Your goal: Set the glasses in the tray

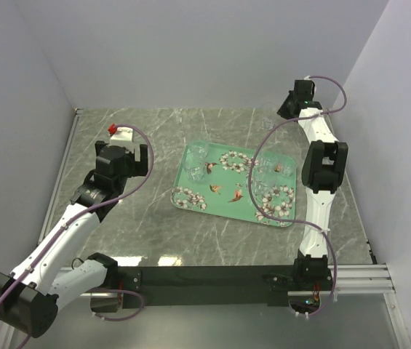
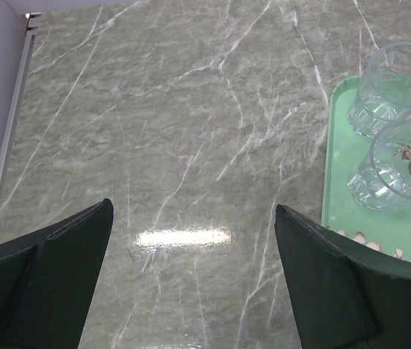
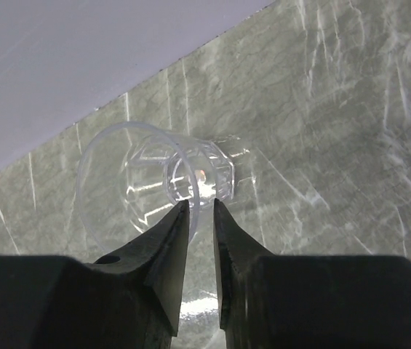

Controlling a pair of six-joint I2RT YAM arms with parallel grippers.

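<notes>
Clear faceted glass (image 3: pixel 132 174) between right pincer's not yet closed fingers
Left pincer (image 2: pixel 192 207) apart over veined marble desk (image 2: pixel 154 109) (2 glasses (image 2: pixel 398 163), mint tray (image 2: pixel 342 160), rightward).

One tray (image 1: pixel 220 207) and two grippers. The glasses come to at least five. One glass (image 3: pixel 154 174) has its wall between the not yet closed fingers of the right gripper (image 3: pixel 201 207). Two stand just ahead and to the right of the wide-spread left gripper (image 2: pixel 192 206), a nearer glass (image 2: pixel 398 163) and a farther glass (image 2: pixel 401 83). Farther off on that same side are at least two more glasses (image 1: pixel 265 169) (their clear outlines overlap, so a third cannot be told).
</notes>
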